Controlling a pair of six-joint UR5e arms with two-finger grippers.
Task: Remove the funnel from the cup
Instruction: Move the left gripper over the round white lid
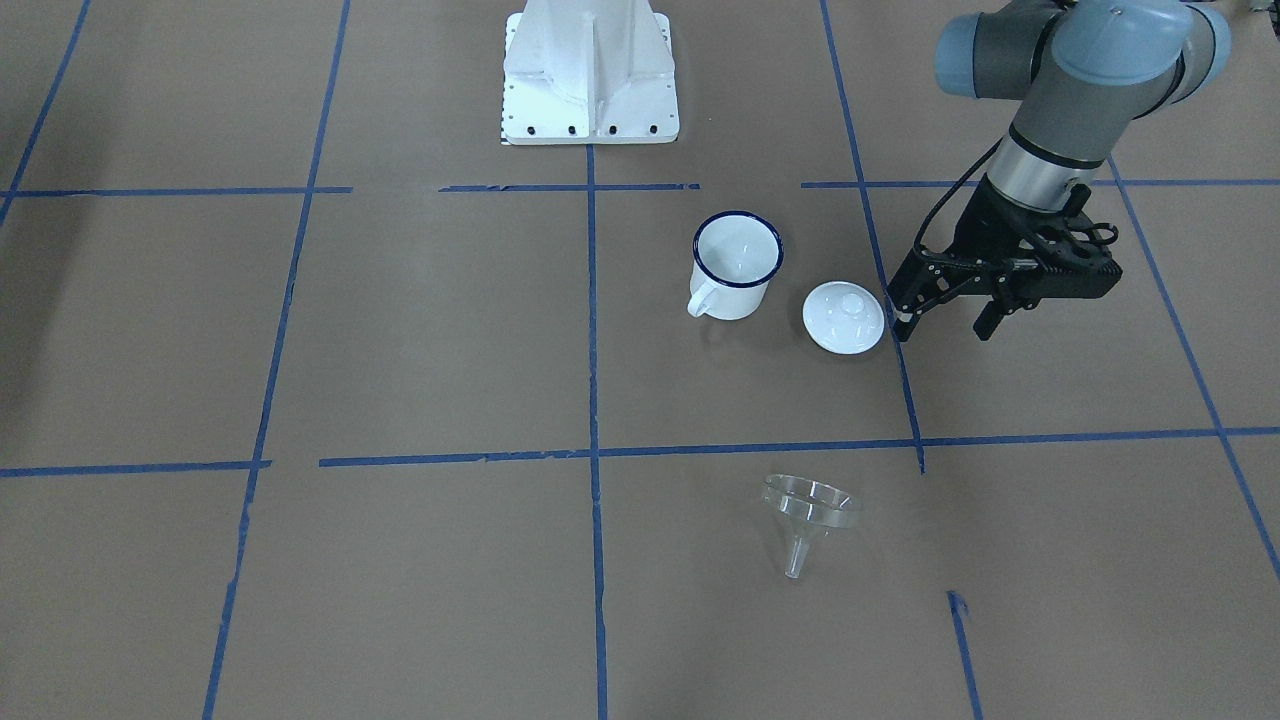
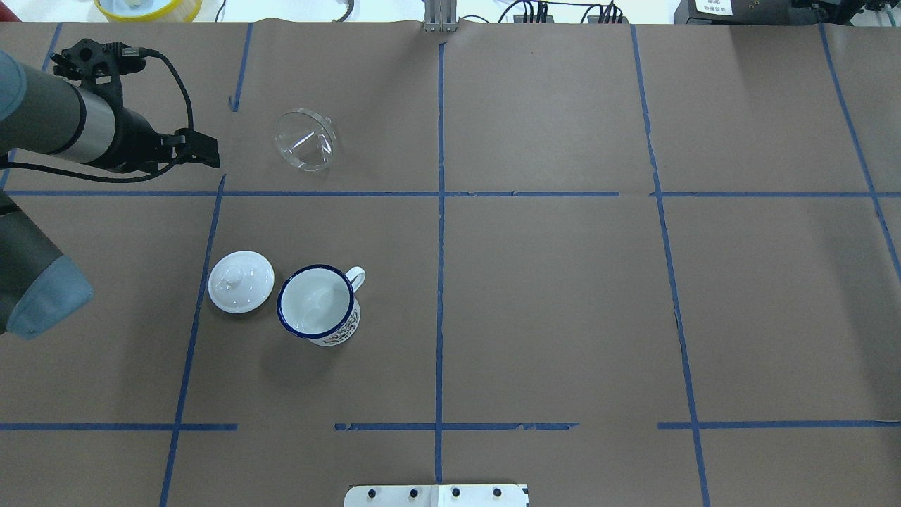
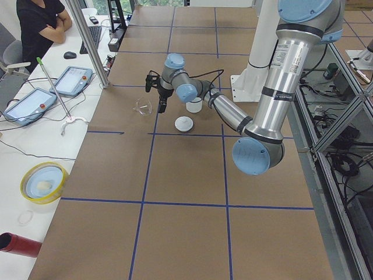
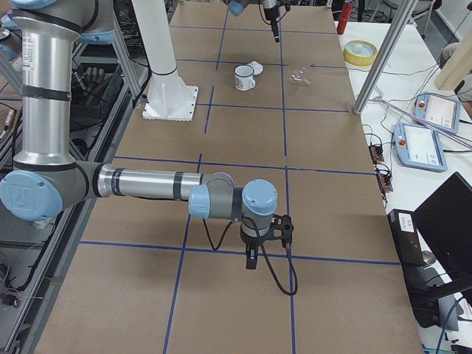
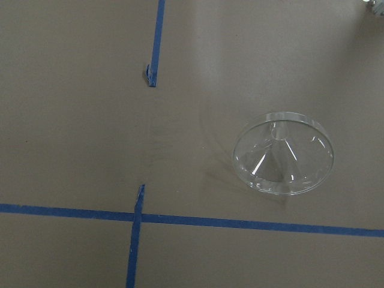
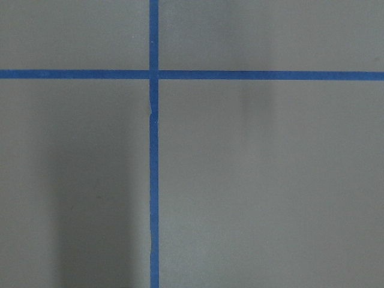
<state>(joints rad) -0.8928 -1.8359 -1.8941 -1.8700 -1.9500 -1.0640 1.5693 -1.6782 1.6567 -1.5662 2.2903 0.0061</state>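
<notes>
L tool [image 1: 945,322] empty; funnel [image 1: 805,520] on side, spout away fr cup [image 1: 735,265].

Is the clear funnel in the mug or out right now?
Out. The clear plastic funnel lies tipped over, well apart from the blue-rimmed white enamel mug, which is empty.

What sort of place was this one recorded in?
Most likely a robotics lab work cell: a table covered in brown paper and gridded with blue tape, teach pendants on the side bench, and an operator by that bench.
</notes>
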